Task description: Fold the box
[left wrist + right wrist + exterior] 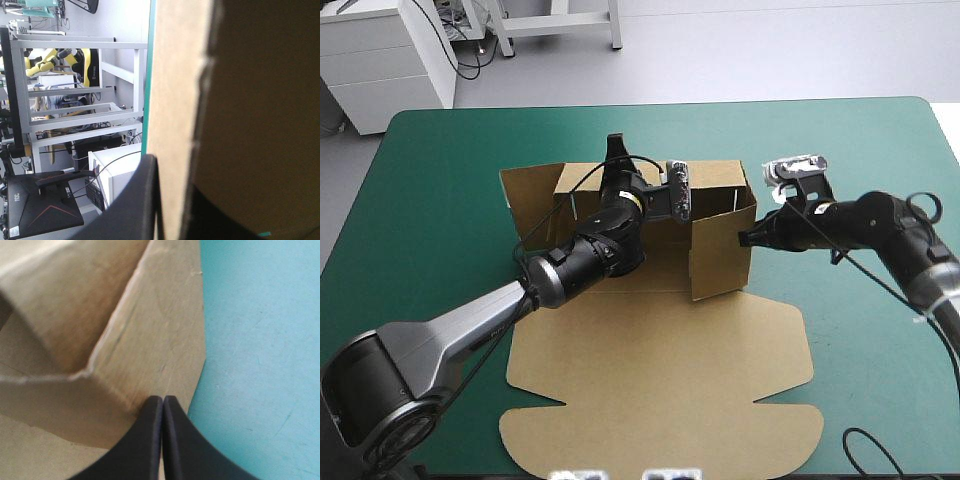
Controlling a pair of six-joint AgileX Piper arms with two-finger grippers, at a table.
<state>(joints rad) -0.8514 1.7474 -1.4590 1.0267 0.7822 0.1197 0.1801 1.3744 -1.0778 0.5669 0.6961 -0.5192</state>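
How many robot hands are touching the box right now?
2. The left hand grips the far wall of the box; the right hand, shut, presses its right wall from outside.

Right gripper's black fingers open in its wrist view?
No, the right gripper is shut, fingers meeting in one arch at the brown board box.

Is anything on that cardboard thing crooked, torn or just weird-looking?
Nothing looks torn. The box is just half-built and lopsided: its right wall stands upright, with the right gripper shut against its outside, while the left wall seems to splay outward. The lid lies flat on the table.
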